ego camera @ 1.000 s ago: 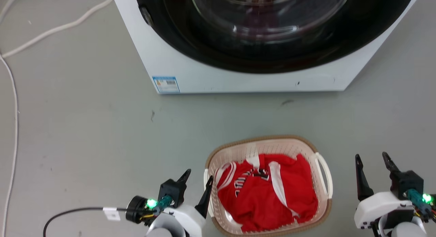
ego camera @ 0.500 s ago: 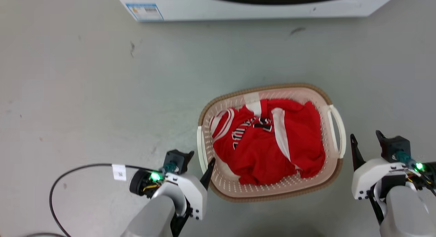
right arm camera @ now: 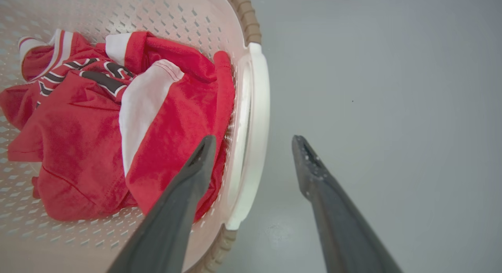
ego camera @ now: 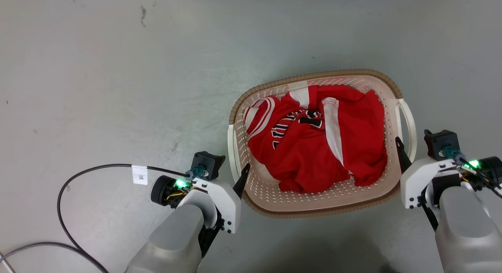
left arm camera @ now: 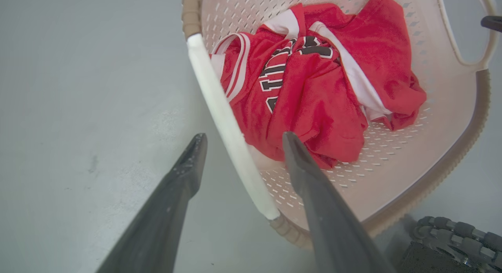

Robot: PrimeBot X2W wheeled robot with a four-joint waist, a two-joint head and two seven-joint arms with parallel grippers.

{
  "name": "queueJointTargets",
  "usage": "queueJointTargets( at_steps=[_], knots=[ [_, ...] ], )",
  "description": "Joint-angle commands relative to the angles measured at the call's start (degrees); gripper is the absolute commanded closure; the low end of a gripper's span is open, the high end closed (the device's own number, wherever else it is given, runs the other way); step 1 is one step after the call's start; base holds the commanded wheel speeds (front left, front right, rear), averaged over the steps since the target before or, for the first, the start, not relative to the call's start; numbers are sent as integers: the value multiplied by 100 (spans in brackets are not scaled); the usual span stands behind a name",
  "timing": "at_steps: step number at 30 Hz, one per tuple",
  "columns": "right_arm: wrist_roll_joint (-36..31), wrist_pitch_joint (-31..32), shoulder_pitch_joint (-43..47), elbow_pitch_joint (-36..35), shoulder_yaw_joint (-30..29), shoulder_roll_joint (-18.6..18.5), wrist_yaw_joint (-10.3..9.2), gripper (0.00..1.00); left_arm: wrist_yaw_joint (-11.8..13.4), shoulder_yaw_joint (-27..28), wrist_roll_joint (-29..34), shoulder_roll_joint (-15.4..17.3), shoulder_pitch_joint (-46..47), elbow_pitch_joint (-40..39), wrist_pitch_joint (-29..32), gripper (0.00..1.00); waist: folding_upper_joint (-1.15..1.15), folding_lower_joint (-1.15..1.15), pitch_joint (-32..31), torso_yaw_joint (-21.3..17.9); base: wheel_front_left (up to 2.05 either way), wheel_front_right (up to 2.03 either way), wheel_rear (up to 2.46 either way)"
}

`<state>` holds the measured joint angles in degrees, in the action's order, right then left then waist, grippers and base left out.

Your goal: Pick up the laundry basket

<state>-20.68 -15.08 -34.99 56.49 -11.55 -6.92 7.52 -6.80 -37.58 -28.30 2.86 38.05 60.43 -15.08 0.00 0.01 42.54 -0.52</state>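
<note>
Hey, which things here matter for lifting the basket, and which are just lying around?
For the job: laundry basket, its left handle and right handle, each between open jaws.
Just lying about: red jersey inside the basket, black cable trailing from the left arm.

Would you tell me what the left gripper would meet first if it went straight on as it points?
Probably the laundry basket, at its white side handle, which lies between the open jaws of the left gripper in the left wrist view; its height above it is unclear.

head looks steeply down; both wrist views closely share the basket (ego camera: 270, 191).
</note>
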Motion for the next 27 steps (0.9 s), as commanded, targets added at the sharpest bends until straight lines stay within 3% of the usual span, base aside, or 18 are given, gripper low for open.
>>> queueJointTargets(
  at_steps=[1, 21, 22, 23, 24, 25, 27],
  knots=[
    [-27, -13, -116, 80, 4, -23, -5, 0, 19, -46, -44, 5, 106, 31, -14, 0, 0, -1, 77, 27, 0, 0, 0],
    [-585, -13, -859, 770, -284, -5, -5, 0, 153, -751, -720, 5, 682, 124, -14, 0, 0, -1, 718, 77, 0, 0, 0],
    [-605, -14, -890, 768, -291, 2, -6, 27, 164, -777, -735, 5, 698, 129, -14, 0, 0, -1, 733, 78, 0, 0, 0],
    [-631, -14, -914, 734, -288, 1, -6, 76, 168, -810, -759, 4, 712, 141, -14, 4, 0, -1, 747, 81, 0, 0, 0],
    [-630, -13, -914, 740, -291, 8, -6, 100, 199, -841, -752, 5, 745, 133, -14, 64, 0, -1, 759, 85, 0, 0, 0],
    [-635, -14, -915, 763, -299, 19, -5, 100, 220, -861, -756, 5, 766, 119, -14, 100, 0, -1, 769, 89, 0, 0, 0],
    [-658, -11, -945, 783, -299, 32, -5, 100, 210, -905, -803, 4, 758, 136, -14, 100, 0, -1, 776, 90, 0, 0, 0]
  ],
)
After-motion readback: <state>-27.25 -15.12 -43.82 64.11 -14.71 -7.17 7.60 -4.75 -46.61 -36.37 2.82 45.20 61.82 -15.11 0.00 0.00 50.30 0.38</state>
